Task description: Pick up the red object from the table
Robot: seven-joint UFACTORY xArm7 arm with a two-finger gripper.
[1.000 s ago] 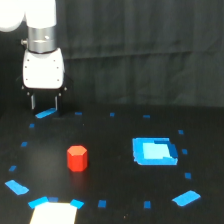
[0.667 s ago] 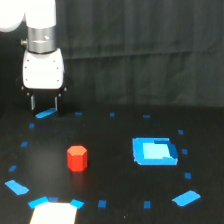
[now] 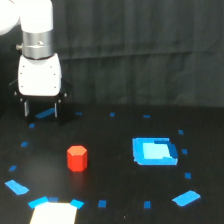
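Exterior view, black table (image 3: 120,195), dark curtain (image 3: 150,50)

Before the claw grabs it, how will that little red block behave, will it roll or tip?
The red block stands on a flat end, so it probably won't roll. Its squat shape makes tipping unlikely. It looks rigid and matte, so likely not slippery.

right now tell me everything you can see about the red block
The red block is a small red-orange hexagonal prism, plain and matte, standing upright on one flat end on the black table. It sits alone toward the exterior view's left, with nothing touching it but the table. The gripper hangs farther back and to the left, well clear of it. The larger blue square patch lies to its right.
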